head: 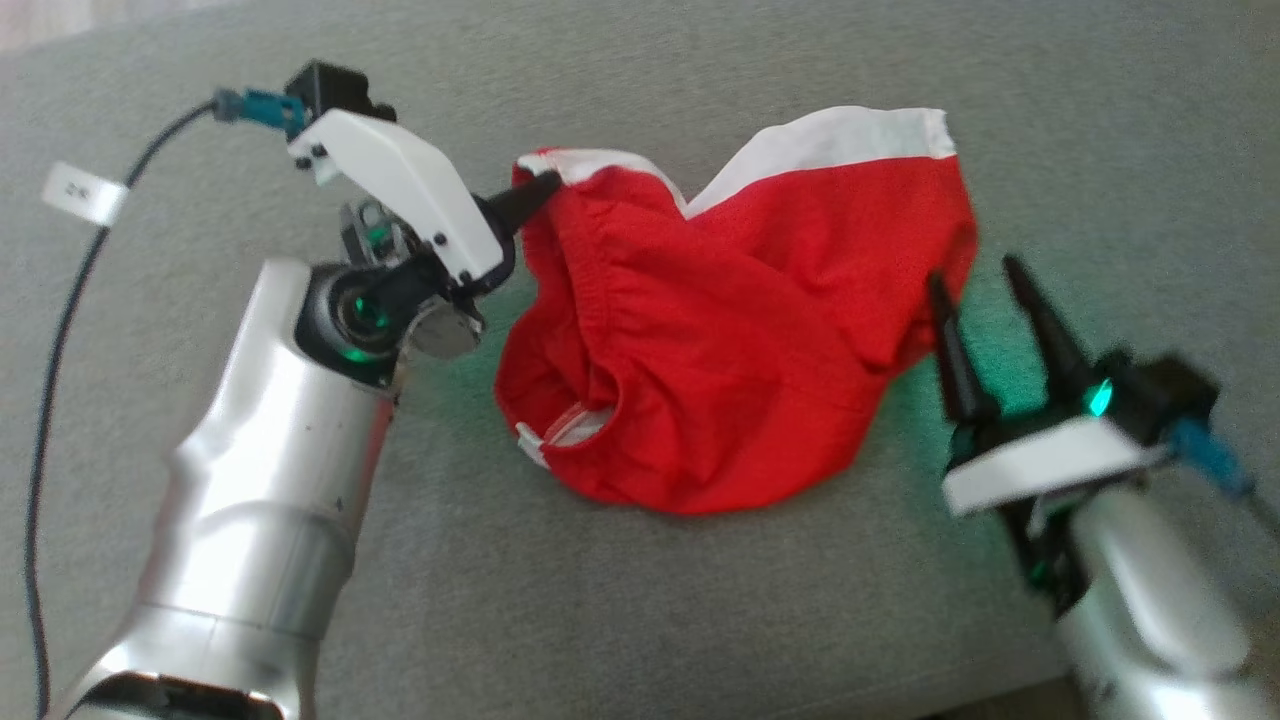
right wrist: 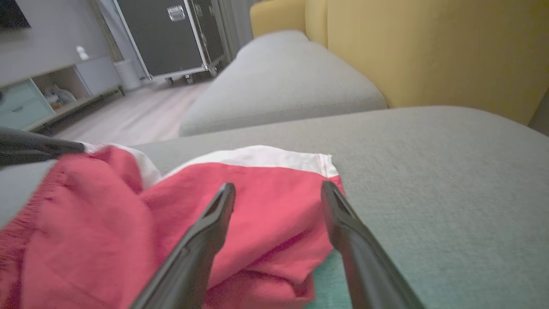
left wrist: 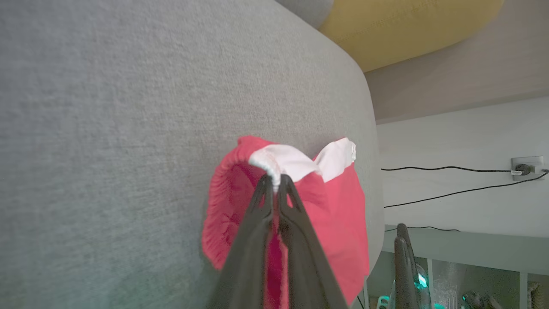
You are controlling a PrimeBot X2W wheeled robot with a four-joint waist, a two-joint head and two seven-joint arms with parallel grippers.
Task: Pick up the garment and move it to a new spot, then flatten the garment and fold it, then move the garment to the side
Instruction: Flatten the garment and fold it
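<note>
The garment (head: pixel 720 330) is a crumpled pair of red shorts with white bands, lying on the grey cushion (head: pixel 640 620). My left gripper (head: pixel 545 190) is shut on the garment's white-trimmed upper left corner; in the left wrist view its fingers (left wrist: pixel 276 184) pinch that white hem (left wrist: pixel 283 161). My right gripper (head: pixel 975 275) stands open just above the garment's right edge. In the right wrist view its two fingers (right wrist: pixel 276 191) spread wide over the red cloth (right wrist: pixel 266 210), holding nothing.
A black cable (head: pixel 60 330) with a white tag runs along the cushion's left side. In the right wrist view a yellow sofa back (right wrist: pixel 420 47) rises behind the cushion, with a second grey cushion (right wrist: pixel 283 81), wooden floor and a black case (right wrist: pixel 171 34) beyond.
</note>
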